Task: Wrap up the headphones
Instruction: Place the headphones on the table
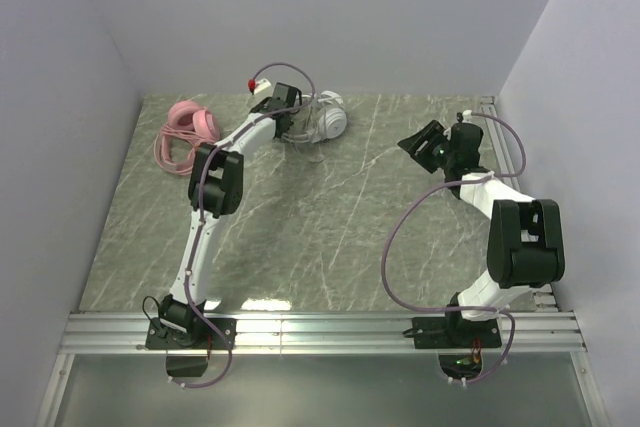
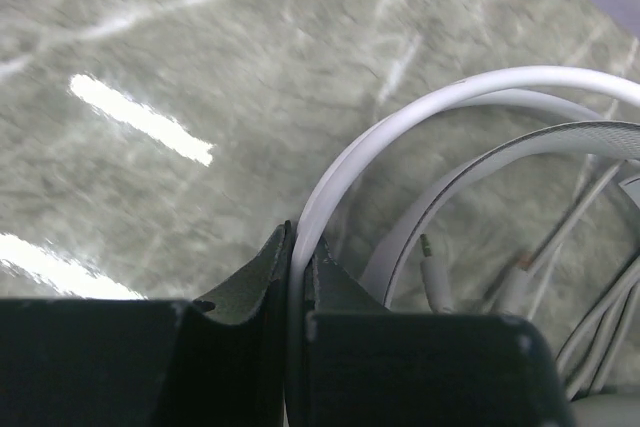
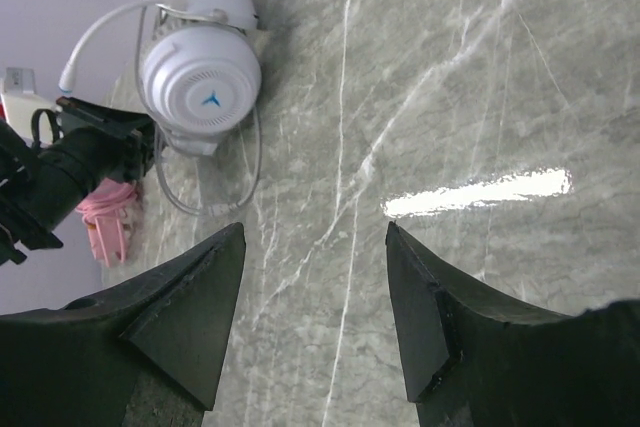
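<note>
Upper left of the top view: pink headphones [image 1: 185,129], cable heaped, near the side wall [image 1: 60,97]; next, left hand [image 2: 298,247] pinched tight on the springy headband of the white headphones [image 1: 328,122], probably light, their thin cable [image 3: 258,147] limp and snag-prone; centre, open worktop [image 1: 330,237] offers winding room; right, right hand [image 3: 313,232] agape, holding nothing, beside the edge rail [image 1: 500,137].

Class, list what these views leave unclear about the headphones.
- Top view: left gripper covers part of the white headphones; cable too thin to trace.
- Left wrist: most of them cut off by the right edge.
- Right wrist: pink headphones mostly hidden behind left arm.
</note>
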Controlling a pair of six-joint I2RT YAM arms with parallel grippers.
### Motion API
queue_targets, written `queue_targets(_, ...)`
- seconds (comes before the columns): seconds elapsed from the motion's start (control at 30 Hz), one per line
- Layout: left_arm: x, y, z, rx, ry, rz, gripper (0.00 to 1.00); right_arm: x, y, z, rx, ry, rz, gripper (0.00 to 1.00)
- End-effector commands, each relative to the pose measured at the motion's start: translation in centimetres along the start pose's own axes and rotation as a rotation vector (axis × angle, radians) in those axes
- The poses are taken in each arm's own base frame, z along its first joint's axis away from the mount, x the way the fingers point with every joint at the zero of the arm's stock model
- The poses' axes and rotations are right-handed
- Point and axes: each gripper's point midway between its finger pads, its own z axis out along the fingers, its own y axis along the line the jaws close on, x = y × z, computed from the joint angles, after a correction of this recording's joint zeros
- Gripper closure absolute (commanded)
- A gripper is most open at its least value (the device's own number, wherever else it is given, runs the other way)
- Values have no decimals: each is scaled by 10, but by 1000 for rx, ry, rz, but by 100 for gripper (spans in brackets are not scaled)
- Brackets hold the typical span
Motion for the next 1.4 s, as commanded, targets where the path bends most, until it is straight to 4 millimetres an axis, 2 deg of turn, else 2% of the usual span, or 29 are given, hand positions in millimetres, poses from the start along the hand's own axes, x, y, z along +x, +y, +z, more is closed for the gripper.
queue_targets(0.0, -31, 6, -1, -1, -63, -36, 91, -10, 17, -7, -53, -41, -44, 34)
queue_targets(0.07, -37, 4, -4, 2, -64, -32, 87, -1, 25, -6, -70, -18, -55, 35)
queue_targets(0.13, -39, 4, -6, 3, -62, -27, 84, -2, 26, -7, -75, -22, -58, 34)
queue_targets(0.3, -40, 3, -7, 15, -53, -24, 66, -1, 27, -8, -78, -19, -63, 35)
queue_targets(0.53, -45, -1, -11, 34, -58, -22, 62, 0, 28, -10, -89, -18, -72, 35)
queue_targets(0.67, -60, -6, -21, 60, -87, -31, 56, 0, 28, -11, -89, -18, -75, 35)
queue_targets(0.83, -79, -12, -33, 77, -128, -36, 57, 1, 29, -10, -99, -13, -76, 35)
queue_targets(1.07, -104, -18, -51, 114, -188, -11, 66, 3, 30, -10, -108, -10, -76, 35)
queue_targets(1.23, -111, -24, -63, 143, -184, -10, 62, 3, 31, -10, -113, -8, -78, 36)
queue_targets(1.37, -123, -21, -84, 156, -193, -15, 61, 4, 33, -11, -127, -3, -90, 36)
